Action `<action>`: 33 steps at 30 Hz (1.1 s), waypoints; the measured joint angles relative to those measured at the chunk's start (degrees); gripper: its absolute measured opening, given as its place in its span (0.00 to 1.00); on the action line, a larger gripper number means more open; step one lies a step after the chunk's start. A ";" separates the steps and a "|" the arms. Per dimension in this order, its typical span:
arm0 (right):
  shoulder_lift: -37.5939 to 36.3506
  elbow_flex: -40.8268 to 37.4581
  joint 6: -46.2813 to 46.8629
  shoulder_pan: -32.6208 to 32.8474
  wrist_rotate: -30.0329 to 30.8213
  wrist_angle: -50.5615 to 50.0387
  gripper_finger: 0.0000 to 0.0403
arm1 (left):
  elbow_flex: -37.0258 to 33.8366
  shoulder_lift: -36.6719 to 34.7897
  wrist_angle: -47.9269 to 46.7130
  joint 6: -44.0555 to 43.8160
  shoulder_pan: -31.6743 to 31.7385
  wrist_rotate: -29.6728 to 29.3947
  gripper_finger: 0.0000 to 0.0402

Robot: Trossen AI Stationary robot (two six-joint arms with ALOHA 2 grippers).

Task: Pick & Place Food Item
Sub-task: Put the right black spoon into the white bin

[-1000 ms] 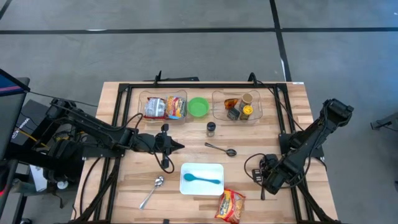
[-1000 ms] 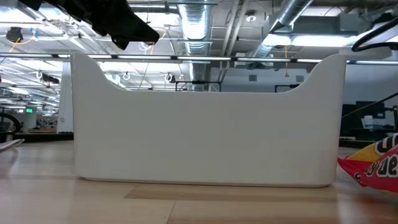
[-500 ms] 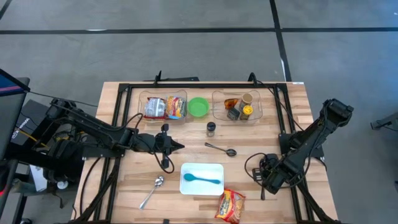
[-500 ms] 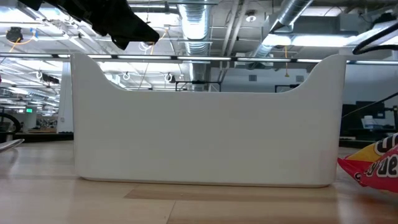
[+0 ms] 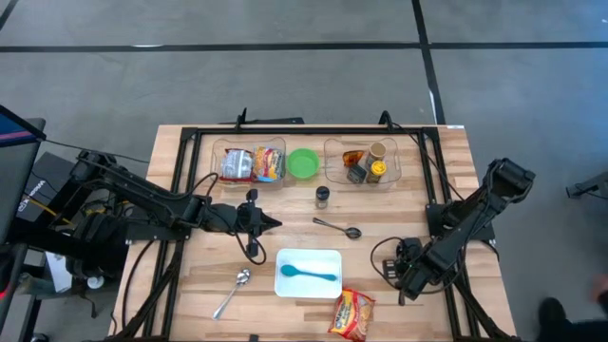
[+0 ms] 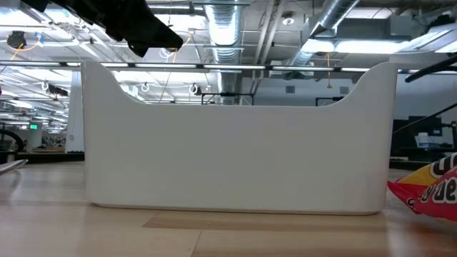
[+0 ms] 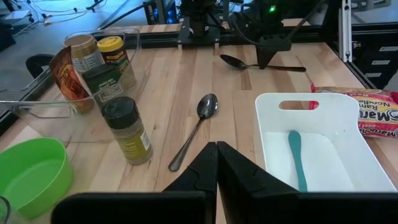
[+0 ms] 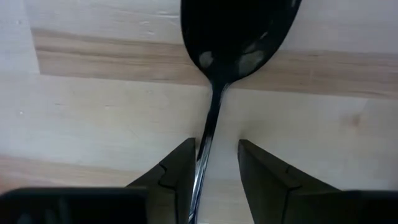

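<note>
Looking straight down, a wooden table point(image 5: 190, 285) carries 2 dark robot arms, one at each side. The left gripper point(image 5: 271, 223) hovers over the middle of the table with its 2 fingers pressed together, holding nothing. The right gripper point(image 5: 401, 285) sits low over the table's right front area, its tip pointing at the boards. In the right wrist view its 2 fingers point(image 8: 174, 171) stand slightly apart, one on each side of the thin handle of a dark spoon point(image 8: 233, 37) lying flat on the wood; the handle runs close along one finger, and it is hard to tell whether that finger touches it, but the spoon is not clamped.

The food item, an orange and yellow noodle packet point(image 5: 351, 315), lies at the front edge of the table, just beside the front right corner of a white tray point(image 5: 288, 258). A teal spoon point(image 5: 308, 275) rests inside the tray. A silver spoon point(image 5: 233, 290) lies to the tray's left, and another spoon point(image 5: 339, 228) lies behind it.

Along the back sit 2 clear bins: the left bin point(image 5: 220, 148) holds packets, the right bin point(image 5: 331, 149) holds jars. A green bowl point(image 5: 303, 163) stands between them, with a small spice jar point(image 5: 323, 196) just in front.
</note>
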 joint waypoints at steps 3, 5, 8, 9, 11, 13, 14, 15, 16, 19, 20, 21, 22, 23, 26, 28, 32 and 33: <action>0.50 0.14 -0.01 -0.66 -1.05 0.05 0.29 | 0.00 0.00 0.02 0.02 0.00 0.00 0.01; 0.51 0.13 0.00 -1.08 -1.49 0.02 0.29 | 0.00 -0.01 0.02 0.01 0.04 0.02 0.01; 0.51 0.13 0.00 -2.14 -1.80 0.02 0.29 | 0.00 -0.01 0.02 0.01 0.09 0.02 0.01; 0.51 0.11 0.00 -2.44 -2.16 0.00 0.28 | -0.01 -0.01 0.02 0.02 0.09 0.01 0.01; 0.51 0.11 -0.04 -2.91 -2.68 -0.04 0.27 | 0.00 0.00 0.00 0.02 0.09 0.02 0.01; 0.53 0.11 -0.42 -3.27 -3.60 -0.06 0.24 | 0.00 0.00 0.00 0.00 0.09 0.02 0.01; 0.53 0.11 -0.46 -3.36 -3.84 -0.05 0.23 | 0.00 0.00 0.00 0.02 0.09 0.02 0.01; 0.53 0.11 -0.46 -3.37 -3.85 -0.03 0.22 | 0.00 0.00 0.00 0.02 0.09 0.02 0.01; 0.53 0.11 -0.49 -3.36 -3.83 -0.05 0.21 | 0.00 -0.01 0.01 0.02 0.09 0.01 0.01; 0.55 0.11 -1.44 -3.34 -3.84 -0.11 0.18 | 0.00 0.00 0.00 0.02 0.09 0.02 0.01; 0.56 0.11 -1.79 -3.34 -3.83 -0.19 0.17 | 0.00 0.00 0.00 0.00 0.09 0.02 0.01; 0.56 0.11 -1.95 -3.34 -3.83 -0.44 0.16 | 0.00 0.00 0.00 0.02 0.09 0.02 0.01; 0.56 0.11 -1.98 -3.34 -3.83 -0.56 0.15 | 0.00 0.00 0.00 0.01 0.09 0.01 0.01; 0.56 0.11 -2.01 -3.34 -3.83 -0.69 0.14 | -0.01 -0.01 0.00 0.01 0.09 0.02 0.01; 0.56 0.11 -2.16 -3.34 -3.83 -0.92 0.11 | 0.00 0.00 0.00 0.01 0.09 0.02 0.01; 0.56 0.11 -2.16 -3.34 -3.83 -0.99 0.09 | 0.00 0.00 0.00 0.02 0.09 0.02 0.01; 0.56 0.11 -3.23 -3.34 -3.83 -1.16 0.03 | 0.00 -0.01 0.00 0.01 0.09 0.02 0.01; 0.56 0.11 -3.91 -3.34 -3.83 -1.20 0.02 | 0.00 0.00 0.00 0.01 0.09 0.02 0.01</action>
